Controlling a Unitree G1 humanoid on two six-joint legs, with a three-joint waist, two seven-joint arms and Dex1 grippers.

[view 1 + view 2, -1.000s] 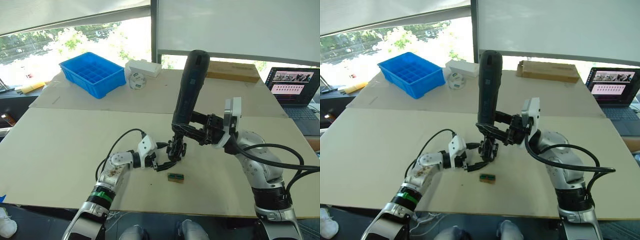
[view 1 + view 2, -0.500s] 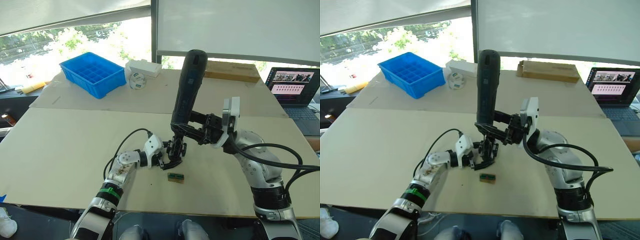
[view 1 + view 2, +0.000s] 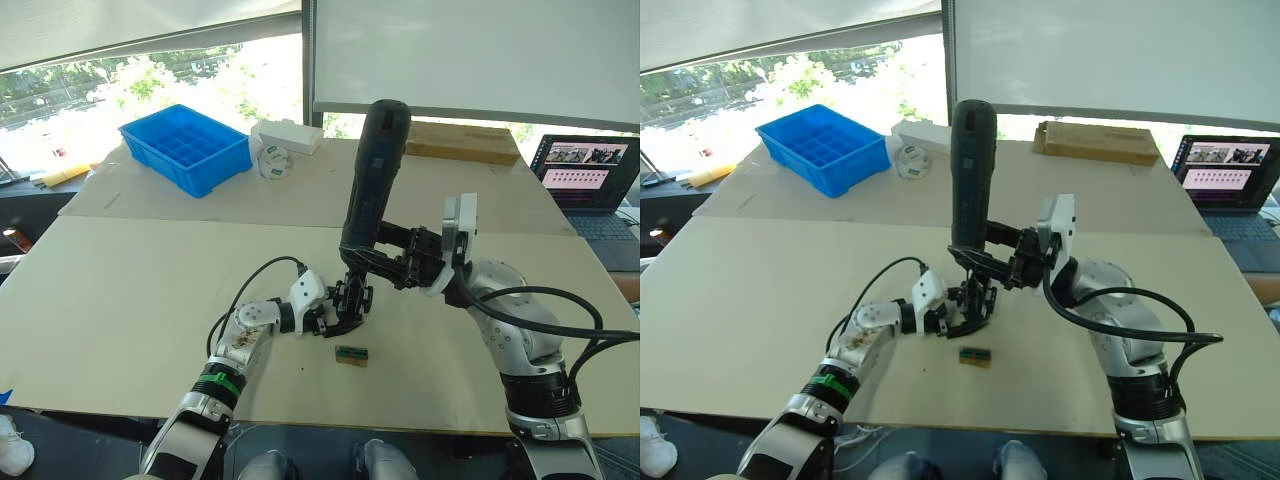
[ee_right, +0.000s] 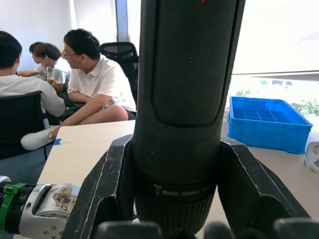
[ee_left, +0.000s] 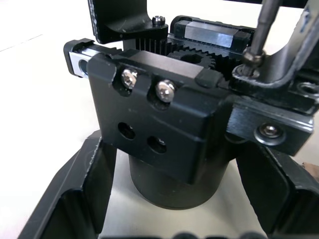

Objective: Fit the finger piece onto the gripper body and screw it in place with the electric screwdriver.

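- Gripper body (image 5: 164, 129), a black block with exposed gear teeth and two silver screws, stands mid-table, between the left gripper's closing fingers.
- Right gripper (image 3: 385, 262) clamps the electric screwdriver (image 3: 372, 175) upright, bit on the body's top.
- Blue tray (image 3: 186, 146) sits far left, compartments seemingly empty.
- Screwdriver leans slightly further left than before.

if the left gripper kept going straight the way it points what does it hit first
The gripper body: it already sits between the left gripper's fingers, so pushing on would likely press against it straight away.
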